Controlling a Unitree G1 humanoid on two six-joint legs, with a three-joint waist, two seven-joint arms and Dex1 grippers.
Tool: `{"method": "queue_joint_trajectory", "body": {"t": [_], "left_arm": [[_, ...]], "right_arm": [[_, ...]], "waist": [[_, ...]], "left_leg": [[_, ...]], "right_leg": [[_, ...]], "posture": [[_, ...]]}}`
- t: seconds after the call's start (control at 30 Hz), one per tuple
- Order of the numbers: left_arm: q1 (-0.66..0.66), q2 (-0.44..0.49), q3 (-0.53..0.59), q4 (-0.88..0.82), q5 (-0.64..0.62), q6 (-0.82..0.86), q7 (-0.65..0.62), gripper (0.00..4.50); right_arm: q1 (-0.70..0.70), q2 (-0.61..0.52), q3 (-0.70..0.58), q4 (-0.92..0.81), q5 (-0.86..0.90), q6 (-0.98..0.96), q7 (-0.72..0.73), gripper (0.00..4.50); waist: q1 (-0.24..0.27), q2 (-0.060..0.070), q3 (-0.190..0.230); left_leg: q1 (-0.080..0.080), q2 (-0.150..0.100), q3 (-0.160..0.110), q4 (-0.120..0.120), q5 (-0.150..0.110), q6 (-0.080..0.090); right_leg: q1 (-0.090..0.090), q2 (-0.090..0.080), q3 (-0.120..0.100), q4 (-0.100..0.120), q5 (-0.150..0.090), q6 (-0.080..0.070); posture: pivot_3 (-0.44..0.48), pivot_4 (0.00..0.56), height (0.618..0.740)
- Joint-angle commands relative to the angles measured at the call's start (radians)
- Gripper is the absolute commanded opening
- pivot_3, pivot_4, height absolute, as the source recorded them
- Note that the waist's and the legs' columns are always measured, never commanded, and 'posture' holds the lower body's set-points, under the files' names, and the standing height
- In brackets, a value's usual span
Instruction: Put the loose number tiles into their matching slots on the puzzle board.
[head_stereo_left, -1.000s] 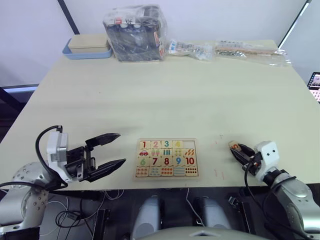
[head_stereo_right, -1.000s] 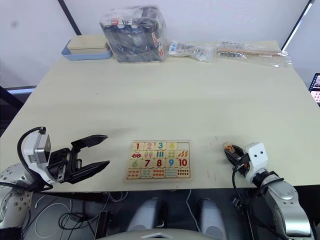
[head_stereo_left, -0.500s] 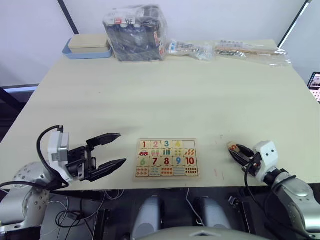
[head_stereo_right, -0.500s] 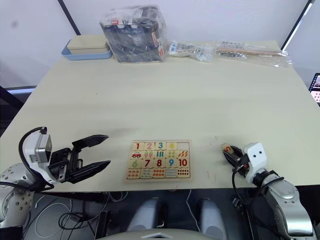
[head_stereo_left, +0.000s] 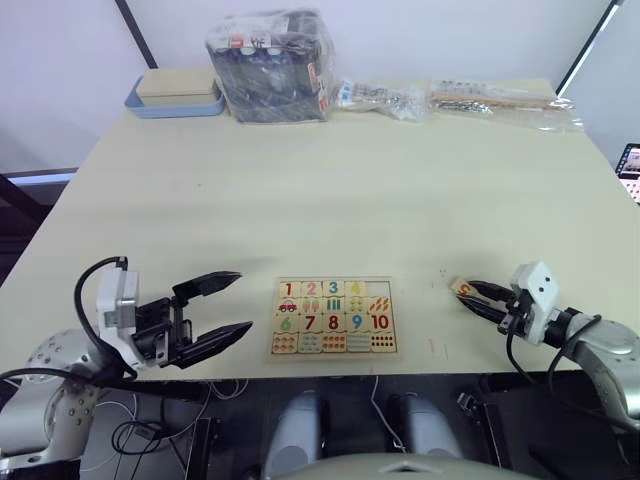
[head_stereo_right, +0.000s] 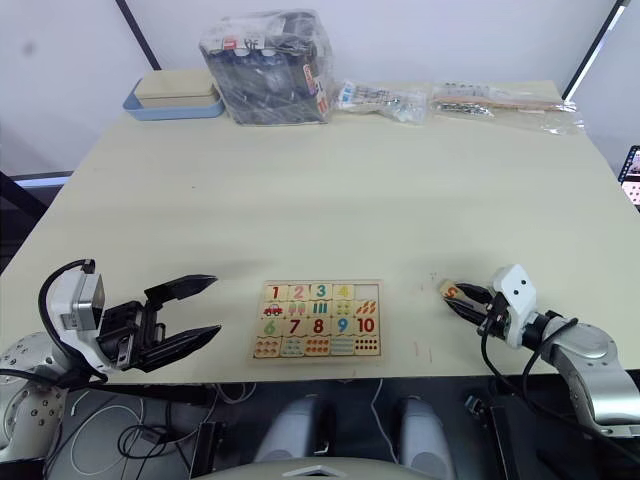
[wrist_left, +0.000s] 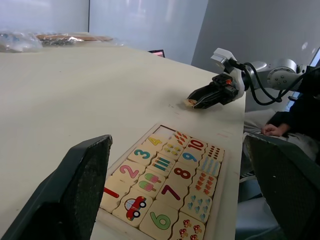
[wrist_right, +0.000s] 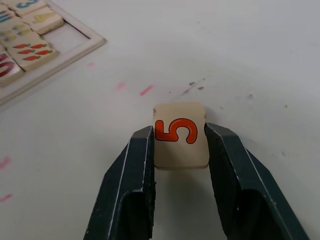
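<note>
The right gripper (wrist_right: 180, 145) has flattened out low over the surface (head_stereo_left: 350, 190), fingers gripping the 5 tile (wrist_right: 180, 135). The puzzle board (head_stereo_left: 333, 317) lacks only that tile, and the left gripper (head_stereo_left: 218, 309) idles with fingers open.

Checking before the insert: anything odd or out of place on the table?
Only tile 5, off the puzzle board, pinched between the right hand's fingers right of the board. Its slot beside tile 4 is bare. Otherwise nothing stands out.

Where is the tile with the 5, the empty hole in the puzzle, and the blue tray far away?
5 tile (wrist_right: 180, 136), right wrist view, on its printed face.
Empty slot (wrist_right: 67, 35), right wrist view, on its bare floor at the puzzle board's corner.
Blue tray (head_stereo_left: 175, 107), left eye view, on its front wall.
</note>
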Motion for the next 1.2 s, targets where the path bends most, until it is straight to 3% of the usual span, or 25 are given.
{"method": "queue_joint_trajectory", "body": {"t": [0.03, 0.33, 0.47, 0.8, 1.2], "left_arm": [[0.015, 0.0, 0.031, -0.026, -0.018, -0.022, -0.008, 4.5], [0.035, -0.003, 0.036, -0.014, -0.018, -0.043, -0.017, 4.5], [0.032, -0.004, 0.03, -0.003, -0.014, -0.051, -0.021, 4.5], [-0.007, -0.008, 0.013, 0.061, 0.003, -0.077, -0.032, 4.5], [-0.139, -0.01, -0.059, 0.169, 0.02, -0.07, -0.069, 4.5]], "right_arm": [[-0.028, -0.029, 0.007, 0.01, 0.011, -0.032, 0.063, 0.95], [-0.043, -0.028, 0.014, 0.018, 0.005, -0.035, 0.087, 0.95], [-0.005, -0.007, -0.001, -0.043, 0.021, 0.012, 0.034, 0.95], [0.279, 0.303, -0.007, -0.499, 0.046, 0.222, -0.448, 0.95], [0.321, 0.516, 0.022, -0.631, -0.047, 0.349, -0.831, 0.95]], "waist": [[0.0, 0.0, 0.0], [0.001, 0.0, 0.0], [0.002, 0.0, 0.0], [0.001, 0.0, 0.0], [0.004, -0.002, -0.002]], "left_leg": [[0.0, 0.0, 0.0, 0.0, 0.0, 0.0], [0.0, 0.0, 0.0, 0.0, 0.0, 0.0], [0.0, 0.0, 0.0, 0.0, 0.0, 0.0], [0.0, 0.001, 0.0, 0.0, 0.0, 0.0], [-0.001, 0.001, -0.004, -0.002, -0.001, -0.002]], "right_leg": [[0.0, 0.0, 0.0, 0.0, 0.0, 0.0], [0.0, 0.0, 0.0, 0.0, 0.0, 0.0], [0.0, 0.0, 0.0, 0.0, 0.0, 0.0], [0.0, 0.0, 0.0, 0.001, 0.0, 0.0], [-0.001, 0.002, -0.003, 0.0, -0.001, -0.003]], "posture": [[0.0, 0.15, 0.74], [0.0, 0.15, 0.74], [0.0, 0.15, 0.74], [0.0, 0.15, 0.74], [0.0, 0.15, 0.74]]}}
